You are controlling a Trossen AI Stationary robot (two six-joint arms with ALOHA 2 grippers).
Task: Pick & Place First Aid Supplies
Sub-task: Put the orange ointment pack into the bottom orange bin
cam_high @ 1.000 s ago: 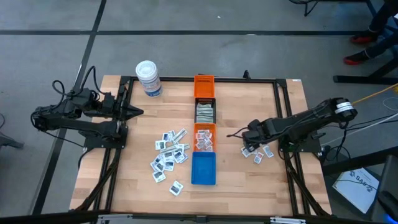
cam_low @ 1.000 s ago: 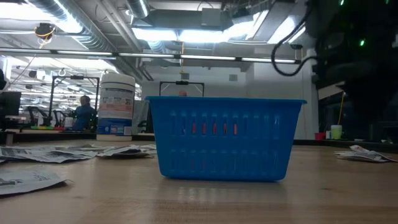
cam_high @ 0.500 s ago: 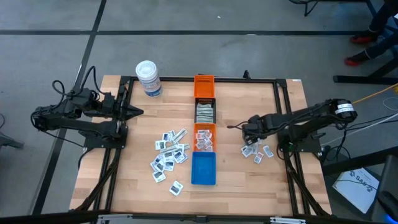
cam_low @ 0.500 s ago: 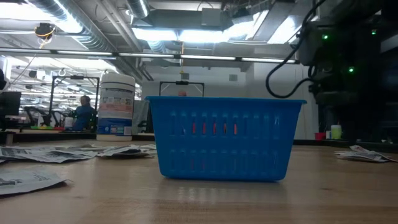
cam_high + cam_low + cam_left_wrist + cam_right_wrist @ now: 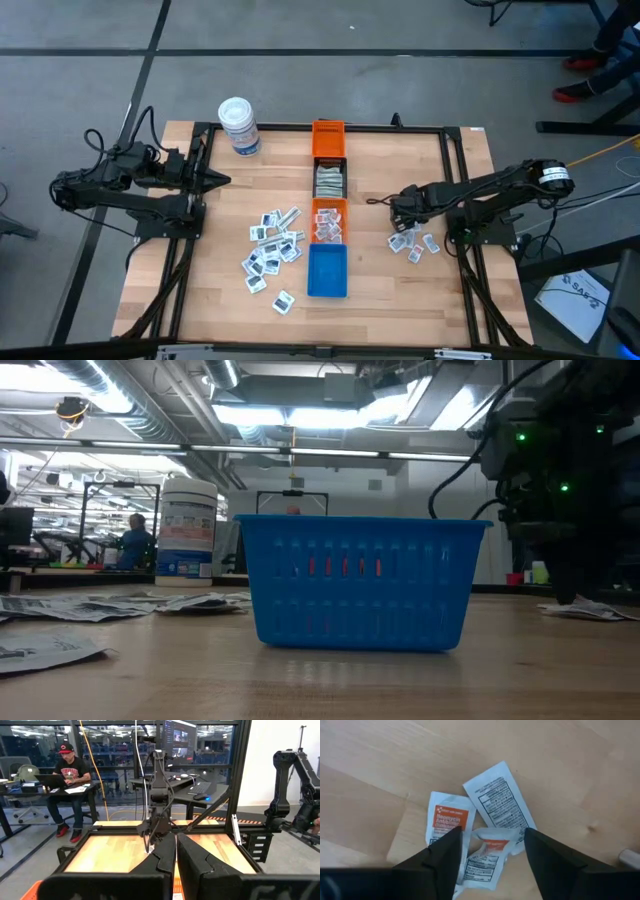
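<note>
The first aid supplies are small white packets. One pile (image 5: 272, 248) lies left of the bins, and a smaller cluster (image 5: 412, 243) lies on the wood to their right. My right gripper (image 5: 400, 222) points down over that cluster, open. In the right wrist view my right gripper (image 5: 491, 832) straddles a crumpled orange-printed packet (image 5: 487, 854), beside two flat packets (image 5: 449, 819) (image 5: 496, 795). My left gripper (image 5: 175, 854) waits shut and level, above the table's left edge (image 5: 213, 181). My right gripper comes from above with its fingers (image 5: 440, 855) on either side of the crumpled packet, their tips (image 5: 563, 592) down at the level of the packets. I cannot tell whether they touch a packet or the table.
A row of bins runs down the table's middle: orange (image 5: 328, 137), black (image 5: 330, 181), orange (image 5: 329, 221), blue (image 5: 327, 271). A white tub (image 5: 239, 126) stands at the far left. A black frame (image 5: 460, 150) borders the table. People sit at desks beyond.
My right gripper has sunk toward the right-hand packets and shifted slightly toward the table's far edge, still pointing down. The packets have not moved.
</note>
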